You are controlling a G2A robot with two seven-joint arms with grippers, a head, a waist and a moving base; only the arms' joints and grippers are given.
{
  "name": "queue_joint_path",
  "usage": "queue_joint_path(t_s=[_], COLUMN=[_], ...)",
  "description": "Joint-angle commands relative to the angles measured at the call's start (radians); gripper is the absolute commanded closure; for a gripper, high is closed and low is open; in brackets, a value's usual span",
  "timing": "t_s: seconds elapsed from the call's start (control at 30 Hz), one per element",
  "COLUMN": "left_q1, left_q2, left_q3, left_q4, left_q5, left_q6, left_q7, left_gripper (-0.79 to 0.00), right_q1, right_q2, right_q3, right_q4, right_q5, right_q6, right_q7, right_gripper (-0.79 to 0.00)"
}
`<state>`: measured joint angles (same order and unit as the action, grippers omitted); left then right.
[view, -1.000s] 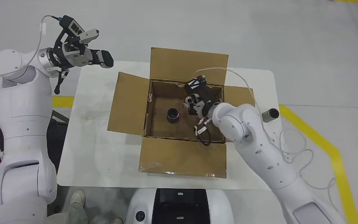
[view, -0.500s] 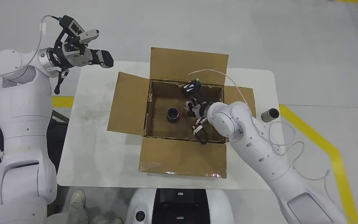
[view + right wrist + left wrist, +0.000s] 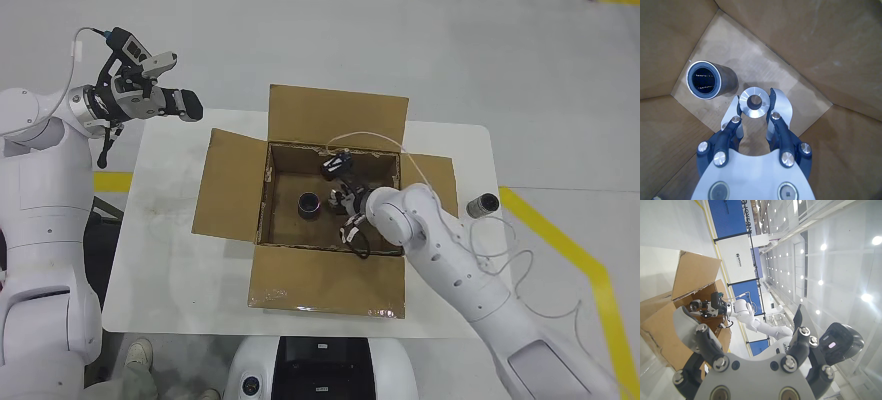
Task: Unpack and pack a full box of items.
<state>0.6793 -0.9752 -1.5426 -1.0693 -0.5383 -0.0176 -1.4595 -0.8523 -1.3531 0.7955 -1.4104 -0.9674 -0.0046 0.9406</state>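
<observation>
Gripping a silver metal ring from both sides, the right gripper hangs inside the open cardboard box, its jaws narrowed onto the ring's edge. White and blue boards carrying print line the hall behind, seen in the left wrist view. Over the past second the right gripper has slid from the box's right half toward the centre of the frame, closing in on a dark tube. That tube stands upright on the box floor, open end up, just beside the ring but apart from it. The left gripper has not moved: it sits above the worktop at the upper left of the top view, well away from the box, its jaws spread wide and holding nothing. A silver cylinder lies near the worktop's right edge.
</observation>
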Motion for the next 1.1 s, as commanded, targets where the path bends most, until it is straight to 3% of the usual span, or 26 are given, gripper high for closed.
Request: queue_joint_path(t_s=[0.0, 0.6, 0.67, 0.8, 1.07], left_q1=[0.000, 0.000, 0.000, 0.000, 0.000], left_q2=[0.000, 0.000, 0.000, 0.000, 0.000], left_q3=[0.000, 0.000, 0.000, 0.000, 0.000], left_q4=[0.000, 0.000, 0.000, 0.000, 0.000], left_q5=[0.000, 0.000, 0.000, 0.000, 0.000], left_q6=[0.000, 0.000, 0.000, 0.000, 0.000], left_q7=[0.000, 0.000, 0.000, 0.000, 0.000], left_gripper=[-0.785, -0.785, -0.785, -0.785, -0.785], right_q1=[0.003, 0.018, 0.020, 0.020, 0.013], right_q2=[-0.002, -0.026, -0.028, -0.030, -0.032], right_q3=[-0.002, -0.027, -0.028, -0.027, -0.019], right_q4=[0.008, 0.058, 0.062, 0.070, 0.062], right_q5=[0.002, 0.021, 0.021, 0.018, 0.012], right_q6=[-0.003, -0.058, -0.058, -0.061, -0.069], right_q7=[0.001, -0.017, -0.016, -0.012, 0.001], right_gripper=[0.000, -0.006, -0.077, -0.342, -0.394])
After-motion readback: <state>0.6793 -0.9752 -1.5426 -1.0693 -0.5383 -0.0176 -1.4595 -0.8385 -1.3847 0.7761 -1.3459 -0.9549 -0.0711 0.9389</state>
